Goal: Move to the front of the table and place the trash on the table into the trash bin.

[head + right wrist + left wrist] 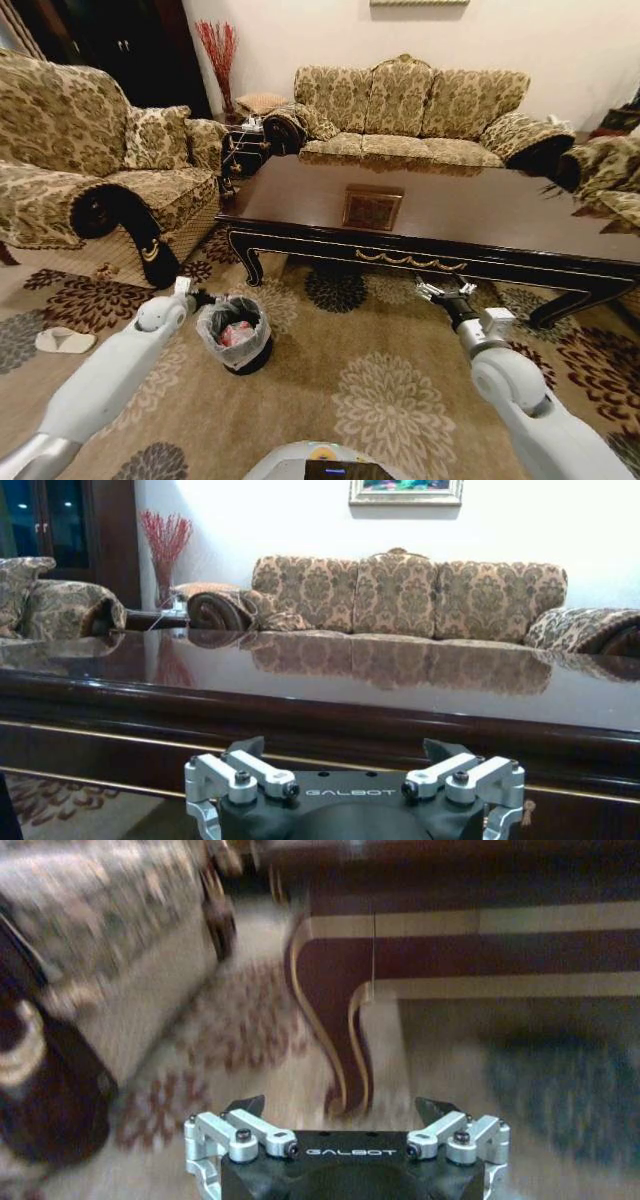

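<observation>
Holding the left hand low, just beside the trash bin, fingers spread wide and gripping nothing. Holding the right hand near the front edge of the table, likewise wide open and empty. Spotting the trash, a red-and-white bundle, down inside the bin's liner, and picking out just the square panel on the glossy tabletop.

Weighing the hazards now. Judging that any sideways swing of the left hand risks snagging the thin liner or tipping the light bin and spilling it onto the carpet. Judging too that pushing the right hand forward risks knocking it against the table's edge rail, sitting right in front of it.

Reading "GALBOT" in pale lettering on each wrist mount; finding no legible label on the trash.
</observation>
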Controlling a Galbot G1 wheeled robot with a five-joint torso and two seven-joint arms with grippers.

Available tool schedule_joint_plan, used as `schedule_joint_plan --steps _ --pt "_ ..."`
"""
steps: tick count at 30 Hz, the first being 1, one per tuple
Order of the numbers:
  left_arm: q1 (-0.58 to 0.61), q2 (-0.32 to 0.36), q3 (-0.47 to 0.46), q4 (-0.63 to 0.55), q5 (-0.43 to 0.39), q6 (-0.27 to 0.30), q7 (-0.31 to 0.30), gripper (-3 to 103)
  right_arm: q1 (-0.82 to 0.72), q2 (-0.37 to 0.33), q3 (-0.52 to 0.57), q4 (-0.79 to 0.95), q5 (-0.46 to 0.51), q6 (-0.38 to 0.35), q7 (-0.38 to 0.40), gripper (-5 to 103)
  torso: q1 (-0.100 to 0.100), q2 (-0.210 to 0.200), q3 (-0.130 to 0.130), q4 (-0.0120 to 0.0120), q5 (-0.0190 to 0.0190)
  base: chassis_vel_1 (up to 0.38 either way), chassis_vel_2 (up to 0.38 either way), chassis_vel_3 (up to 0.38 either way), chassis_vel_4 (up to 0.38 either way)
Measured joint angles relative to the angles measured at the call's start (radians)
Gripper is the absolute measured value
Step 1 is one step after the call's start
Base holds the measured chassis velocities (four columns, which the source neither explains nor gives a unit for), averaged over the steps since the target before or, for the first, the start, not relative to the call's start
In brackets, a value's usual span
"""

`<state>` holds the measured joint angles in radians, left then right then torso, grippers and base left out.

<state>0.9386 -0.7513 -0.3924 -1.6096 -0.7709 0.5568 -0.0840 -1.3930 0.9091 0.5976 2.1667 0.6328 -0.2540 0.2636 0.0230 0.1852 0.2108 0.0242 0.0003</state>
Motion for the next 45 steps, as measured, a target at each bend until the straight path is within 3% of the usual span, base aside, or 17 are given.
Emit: schedule_joint_plan --steps 2,3,5,7,8,10,13,14,15,21,38,45 --pt "0.034 -0.022 -0.064 -0.088 -0.020 -0.069 -0.078 100 -0.007 0.001 0.013 0.012 0.003 -0.001 -0.001 100 0.000 0.001 0.000 0.0002 -0.0002 0.000 0.000 0.000 0.000" --pt "0.034 -0.022 -0.064 -0.088 -0.020 -0.069 -0.078 100 -0.007 0.001 0.013 0.012 0.003 -0.001 -0.001 100 0.000 0.001 0.000 0.0002 -0.0002 0.000 0.000 0.000 0.000" --pt "0.137 -0.063 -0.178 -0.235 -0.021 -0.126 -0.162 100 -0.023 0.006 0.039 0.035 0.009 -0.003 -0.002 100 0.000 0.001 0.001 0.0000 -0.0002 0.000 0.000 0.000 0.000" --pt "0.164 -0.074 -0.203 -0.266 -0.019 -0.134 -0.174 100 -0.029 0.009 0.048 0.040 0.010 -0.004 -0.004 100 0.000 0.001 0.001 0.0000 0.0001 0.000 0.000 0.000 0.000" --pt "0.273 -0.121 -0.284 -0.368 -0.005 -0.169 -0.205 100 -0.052 0.020 0.080 0.059 0.011 -0.007 -0.017 100 0.000 0.002 0.001 0.0005 -0.0001 0.000 0.000 0.000 0.000" --pt "0.320 -0.151 -0.317 -0.407 0.015 -0.189 -0.211 100 -0.062 0.028 0.095 0.067 0.009 -0.008 -0.025 100 0.000 0.002 0.001 0.0007 -0.0002 0.000 0.000 0.000 0.000" --pt "0.452 -0.313 -0.387 -0.527 0.130 -0.282 -0.212 100 -0.108 0.063 0.155 0.100 -0.008 -0.012 -0.067 100 0.001 0.002 0.001 0.0006 -0.0003 0.000 0.000 0.000 0.000" --pt "0.452 -0.313 -0.387 -0.527 0.130 -0.282 -0.212 100 -0.108 0.063 0.155 0.100 -0.008 -0.012 -0.067 100 0.001 0.002 0.001 0.0006 -0.0003 0.000 0.000 0.000 0.000" --pt "0.488 -0.372 -0.394 -0.560 0.169 -0.310 -0.210 100 -0.122 0.075 0.169 0.109 -0.012 -0.013 -0.078 100 0.001 0.003 0.002 0.0004 -0.0003 0.000 0.000 0.000 0.000" --pt "0.571 -0.482 -0.368 -0.631 0.261 -0.330 -0.195 100 -0.141 0.112 0.165 0.137 -0.031 -0.013 -0.083 100 0.000 0.002 0.001 0.0005 -0.0002 0.000 0.000 0.000 0.000" --pt "0.613 -0.498 -0.346 -0.672 0.306 -0.330 -0.199 100 -0.177 0.155 0.141 0.198 -0.081 -0.024 -0.071 100 -0.014 -0.058 -0.044 0.0005 -0.0003 -0.018 -0.015 -0.015 -0.016" --pt "0.602 -0.496 -0.331 -0.666 0.305 -0.364 -0.220 100 -0.202 0.159 0.149 0.205 -0.100 -0.032 -0.084 100 -0.019 -0.082 -0.063 0.0000 -0.0003 -0.088 -0.093 -0.069 -0.066"
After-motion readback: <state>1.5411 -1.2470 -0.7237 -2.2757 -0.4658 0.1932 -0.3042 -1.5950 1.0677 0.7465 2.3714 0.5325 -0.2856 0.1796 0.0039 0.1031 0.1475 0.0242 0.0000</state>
